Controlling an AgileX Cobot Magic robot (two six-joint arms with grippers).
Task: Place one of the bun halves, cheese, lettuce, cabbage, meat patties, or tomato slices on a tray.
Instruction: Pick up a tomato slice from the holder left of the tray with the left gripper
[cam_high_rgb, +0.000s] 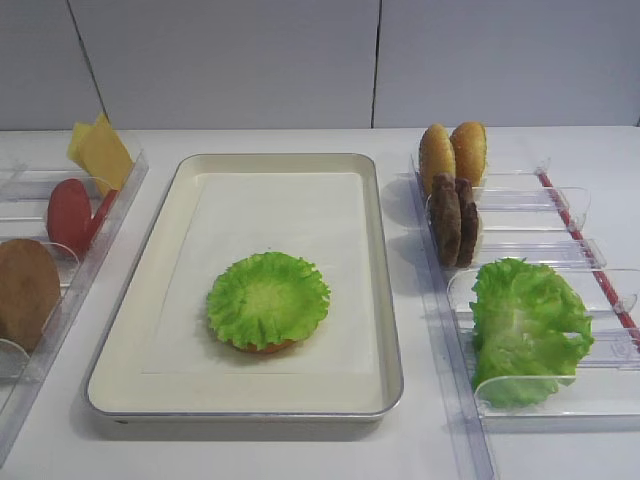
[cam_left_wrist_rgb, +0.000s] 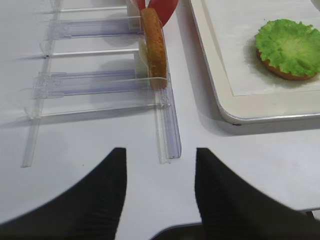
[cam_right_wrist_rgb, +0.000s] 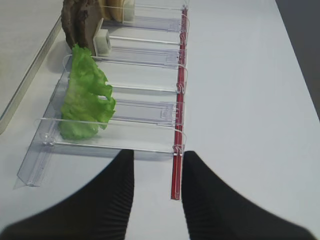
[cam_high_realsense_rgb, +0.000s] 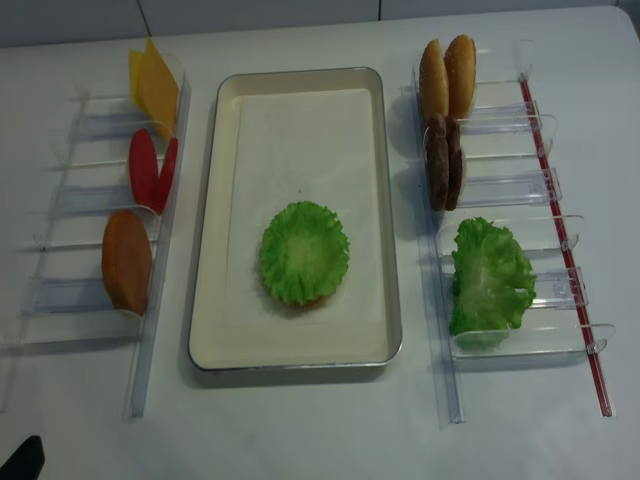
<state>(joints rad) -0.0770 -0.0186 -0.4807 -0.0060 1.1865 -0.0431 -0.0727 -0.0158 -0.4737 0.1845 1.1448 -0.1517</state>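
Observation:
The cream tray (cam_high_rgb: 285, 210) lies mid-table. On it a round green lettuce leaf (cam_high_rgb: 268, 298) covers a bun half (cam_left_wrist_rgb: 285, 75). I see no separate cabbage. The left rack holds cheese (cam_high_rgb: 100, 155), tomato slices (cam_high_rgb: 70, 213) and one bun half (cam_high_rgb: 25, 290). The right rack holds two bun halves (cam_high_rgb: 452, 152), two meat patties (cam_high_rgb: 454, 220) and loose lettuce (cam_high_rgb: 525, 325). My left gripper (cam_left_wrist_rgb: 160, 152) hangs open and empty over the table at the left rack's front end. My right gripper (cam_right_wrist_rgb: 157, 155) is open and empty just before the right rack's front end.
Clear plastic racks run along both sides of the tray, the left rack (cam_left_wrist_rgb: 167, 135) and the right rack (cam_right_wrist_rgb: 115, 142). A red strip (cam_right_wrist_rgb: 176, 170) edges the right rack's outer side. A white wall stands behind the table.

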